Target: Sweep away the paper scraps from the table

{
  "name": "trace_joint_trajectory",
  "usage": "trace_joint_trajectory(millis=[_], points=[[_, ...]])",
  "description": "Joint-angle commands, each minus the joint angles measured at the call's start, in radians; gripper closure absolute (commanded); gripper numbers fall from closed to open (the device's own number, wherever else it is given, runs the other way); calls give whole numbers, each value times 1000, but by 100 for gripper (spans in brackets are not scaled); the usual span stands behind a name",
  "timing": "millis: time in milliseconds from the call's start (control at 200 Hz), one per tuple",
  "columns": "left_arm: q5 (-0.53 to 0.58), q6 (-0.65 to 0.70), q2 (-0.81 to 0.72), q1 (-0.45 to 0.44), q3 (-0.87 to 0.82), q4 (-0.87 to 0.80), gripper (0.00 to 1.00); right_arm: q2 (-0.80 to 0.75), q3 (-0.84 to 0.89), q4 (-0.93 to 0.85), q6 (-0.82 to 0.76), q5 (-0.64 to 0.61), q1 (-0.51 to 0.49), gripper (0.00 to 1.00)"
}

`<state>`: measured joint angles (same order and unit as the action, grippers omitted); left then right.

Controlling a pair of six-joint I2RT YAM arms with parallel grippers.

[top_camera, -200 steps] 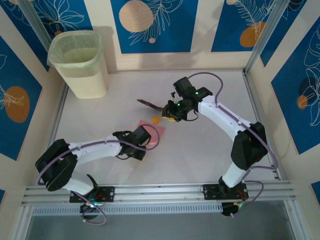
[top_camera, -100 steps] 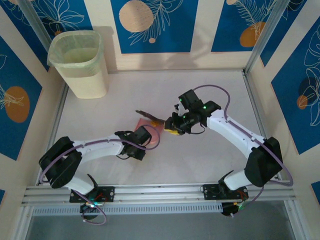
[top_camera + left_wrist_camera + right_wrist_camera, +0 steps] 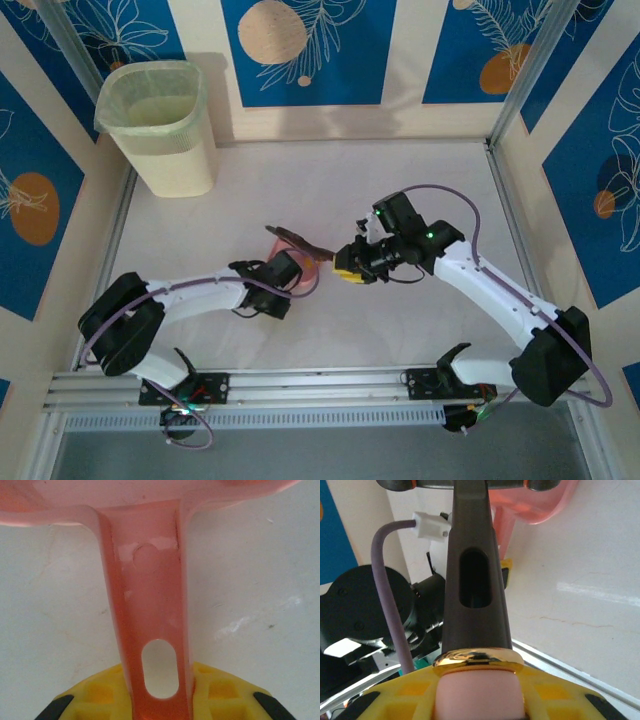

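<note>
In the top view my left gripper (image 3: 284,273) is shut on the handle of a pink dustpan (image 3: 304,263) lying on the table (image 3: 400,175). The left wrist view has that handle (image 3: 148,605) running up from between the yellow fingers (image 3: 220,692). My right gripper (image 3: 350,266) is shut on a brush handle (image 3: 472,580), dark with a gold ring and a pink grip. The dark brush head (image 3: 291,238) lies over the dustpan's mouth. In the right wrist view the dustpan (image 3: 532,502) sits beyond the brush. An orange paper scrap shows just under the brush head in the top view.
A pale bin with a liner (image 3: 160,125) stands in the far left corner. Patterned panels wall the table on three sides. An aluminium rail (image 3: 320,382) runs along the near edge. The two grippers are close together at mid-table.
The right arm has drawn the brush toward the near side and onto the dustpan. The orange scrap seen beside the brush earlier now shows under the brush head at the dustpan's mouth. The left gripper has barely moved.
</note>
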<state>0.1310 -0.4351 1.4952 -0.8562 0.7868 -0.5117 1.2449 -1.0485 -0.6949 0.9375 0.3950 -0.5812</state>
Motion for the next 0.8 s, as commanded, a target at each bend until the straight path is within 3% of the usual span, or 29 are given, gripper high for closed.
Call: trace_joint_trajectory(millis=[0, 190, 405, 580, 795], points=[[-28, 9, -8, 22, -21, -17, 100, -13, 9, 31, 16, 86, 21, 100], [-34, 7, -27, 37, -32, -13, 100, -51, -3, 19, -6, 59, 73, 100], [-13, 8, -38, 39, -36, -17, 100, -83, 59, 126, 44, 177, 199, 100], [-13, 11, -37, 40, -35, -16, 100, -70, 100, 138, 31, 131, 213, 100], [-18, 12, -27, 40, -32, -15, 100, -15, 119, 127, 10, 171, 202, 100]])
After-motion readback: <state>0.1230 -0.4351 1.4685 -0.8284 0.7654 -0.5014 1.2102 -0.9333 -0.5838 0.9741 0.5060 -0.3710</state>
